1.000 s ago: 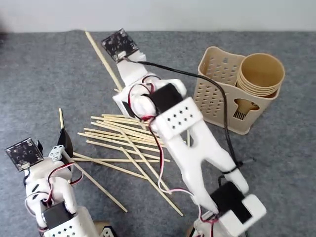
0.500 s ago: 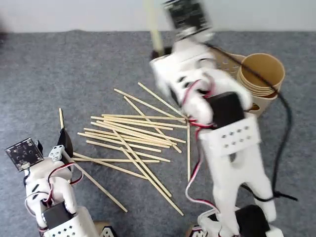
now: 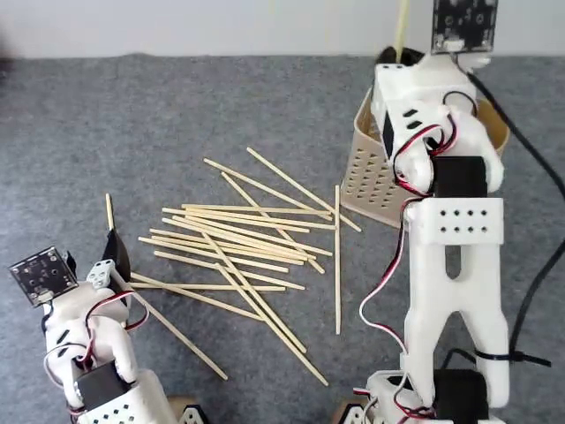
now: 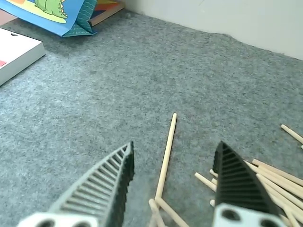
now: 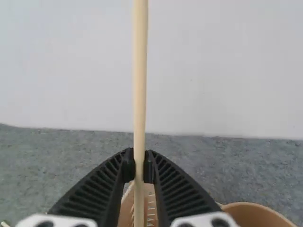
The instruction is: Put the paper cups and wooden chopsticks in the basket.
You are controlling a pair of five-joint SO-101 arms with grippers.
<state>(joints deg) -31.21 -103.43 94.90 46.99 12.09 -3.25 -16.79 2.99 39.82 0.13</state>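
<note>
My right gripper (image 5: 139,168) is shut on one wooden chopstick (image 5: 140,71) that stands upright; in the high view this chopstick (image 3: 403,26) rises above the beige slotted basket (image 3: 366,177), with the right gripper (image 3: 395,60) over the basket's near compartment. The arm hides most of the stacked paper cups (image 3: 500,137) in the basket's other side. Several chopsticks (image 3: 247,238) lie scattered on the grey carpet. My left gripper (image 4: 175,146) is open low over the carpet at the front left, with a single chopstick (image 4: 165,158) lying between its fingers.
A black cable (image 3: 530,177) trails off the right arm past the basket. A white box (image 4: 14,52) and a colourful picture book (image 4: 61,14) lie on the carpet at its far left. A pale wall (image 3: 221,26) backs the table.
The right arm has swung from the pile at the back to above the basket, carrying the chopstick and tipping it upright. The left arm has stayed still.
</note>
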